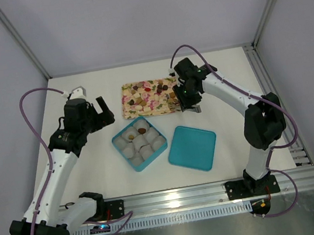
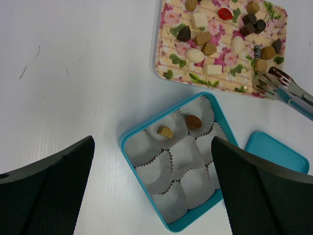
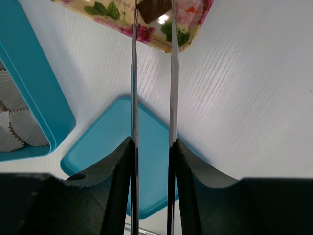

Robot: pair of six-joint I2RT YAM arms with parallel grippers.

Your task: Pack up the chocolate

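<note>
Steel tongs (image 3: 134,73), clamped in your right gripper (image 3: 151,147), straddle a dark chocolate (image 3: 151,10) on the tray (image 3: 190,24) at twelve o'clock, blades running straight toward it. Your left gripper (image 2: 152,147), spread wide, hangs over the bare table left of the box (image 2: 128,139), farther off.

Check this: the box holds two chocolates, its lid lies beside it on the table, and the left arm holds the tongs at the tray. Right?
One thing is wrong: the tongs are held by the right fingers, not the left arm, as the right wrist view shows. The left fingers are open and empty. The rest stands.
</note>
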